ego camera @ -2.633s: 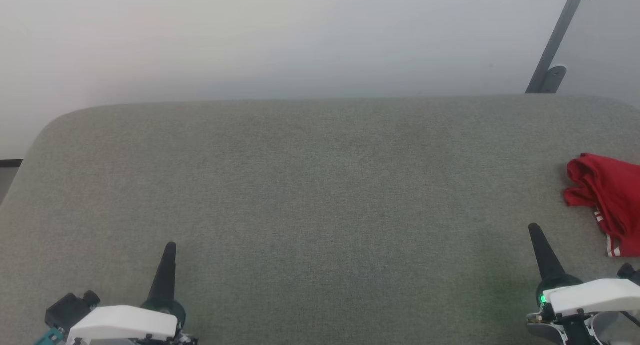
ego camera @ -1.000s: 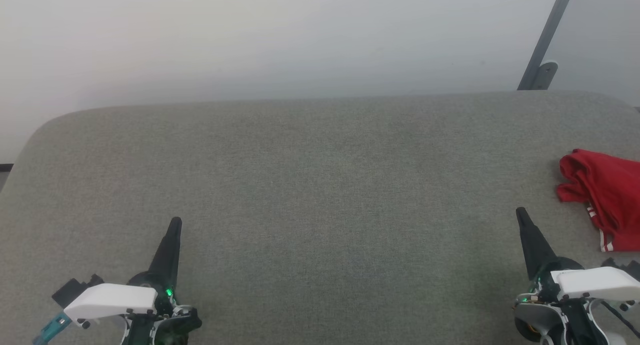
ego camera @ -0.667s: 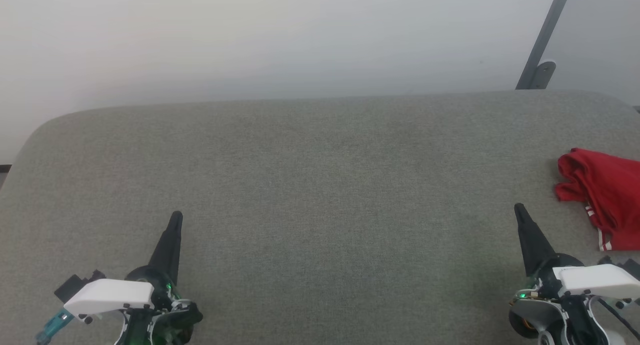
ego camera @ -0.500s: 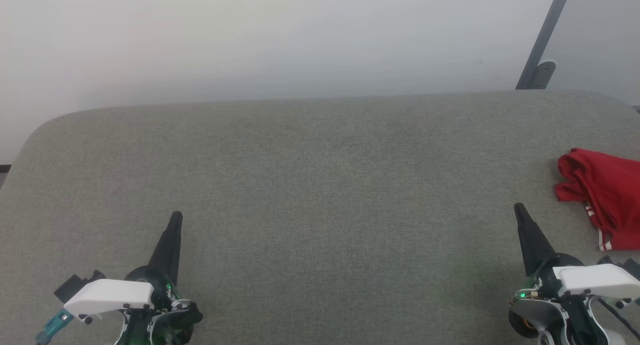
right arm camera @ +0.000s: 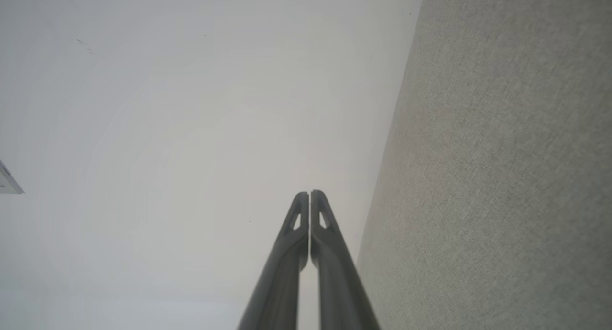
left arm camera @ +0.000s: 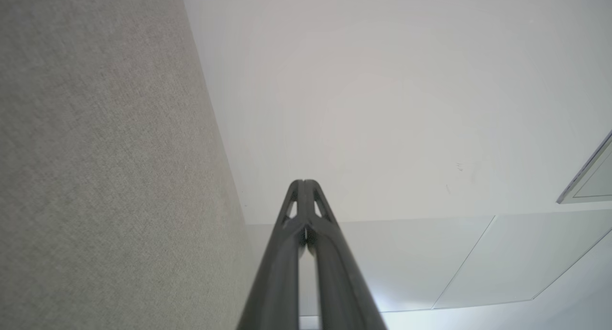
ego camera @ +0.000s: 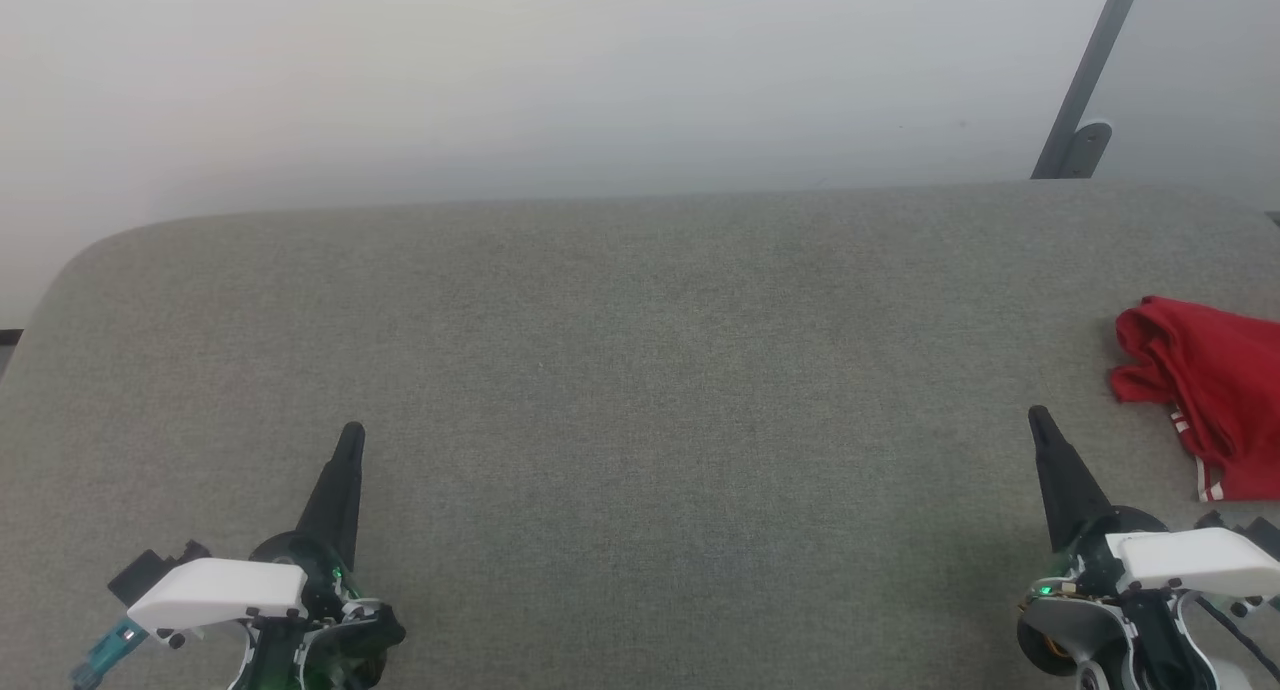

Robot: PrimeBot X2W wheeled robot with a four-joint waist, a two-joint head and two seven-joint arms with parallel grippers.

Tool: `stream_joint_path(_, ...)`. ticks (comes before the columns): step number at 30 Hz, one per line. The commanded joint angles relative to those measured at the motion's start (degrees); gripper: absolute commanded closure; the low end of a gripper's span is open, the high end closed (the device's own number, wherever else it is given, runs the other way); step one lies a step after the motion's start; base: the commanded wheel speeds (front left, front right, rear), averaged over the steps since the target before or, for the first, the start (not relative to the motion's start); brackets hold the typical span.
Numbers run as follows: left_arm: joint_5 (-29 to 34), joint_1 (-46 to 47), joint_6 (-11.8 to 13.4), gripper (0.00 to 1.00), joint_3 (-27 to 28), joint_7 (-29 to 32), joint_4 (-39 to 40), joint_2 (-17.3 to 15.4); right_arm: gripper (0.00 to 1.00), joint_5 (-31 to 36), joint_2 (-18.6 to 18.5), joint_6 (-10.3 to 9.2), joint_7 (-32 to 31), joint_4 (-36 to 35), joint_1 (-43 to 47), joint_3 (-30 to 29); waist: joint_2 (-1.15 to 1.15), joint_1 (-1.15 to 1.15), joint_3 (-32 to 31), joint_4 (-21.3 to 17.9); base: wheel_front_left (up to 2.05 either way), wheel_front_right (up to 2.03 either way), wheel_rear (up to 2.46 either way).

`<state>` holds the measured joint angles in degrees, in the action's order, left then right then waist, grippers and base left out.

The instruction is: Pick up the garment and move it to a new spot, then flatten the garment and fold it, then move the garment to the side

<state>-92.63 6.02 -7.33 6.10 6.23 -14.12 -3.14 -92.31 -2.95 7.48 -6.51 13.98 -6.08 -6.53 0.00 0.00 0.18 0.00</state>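
Two claws logged, both at the bottom of the head view. Left claw (ego camera: 347,438) sits lower left and right claw (ego camera: 1038,420) lower right, each pointing up the frame over the grey fabric-covered desk (ego camera: 640,370).

Claw state: in each wrist view the two dark fingers (left arm camera: 287,253) are pressed together along their length to the tip. Both are closed with nothing between them.

Garment (ego camera: 1215,380): red, at the far right edge of the head view and cut off by the frame. It lies on the desk above and to the right of the right claw, near it but apart. It is bunched with rolled folds, and a bit of white-and-red striped trim (ego camera: 1205,488) shows at its lower edge. It is not spread flat. How the hidden part lies cannot be told.

Progress, as a judgement: the garment is off at the side of the desk. This would fit a heap waiting to be lifted, or a loosely folded piece already set aside. The visible part looks more crumpled than squared, but that does not settle it.

Containers: none to log. The garment lies straight on the desk cloth.
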Motion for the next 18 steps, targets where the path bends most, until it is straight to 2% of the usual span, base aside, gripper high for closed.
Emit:
stream_joint_path(1,0.0,0.5,-0.3,1.0,0.3,0.3,0.0,0.0,1.0,-0.2,0.2,0.02,-0.2,0.1,-0.3,-0.1,0.0,0.0,0.0,0.0,0.0,0.0,0.0)
stream_joint_path(18,0.1,0.5,-0.3,1.0,0.3,0.4,0.0,0.1,1.0,-0.2,0.2,0.02,-0.2,0.1,-0.3,-0.1,0.0,0.0,0.0,0.0,0.0,0.0,0.0)
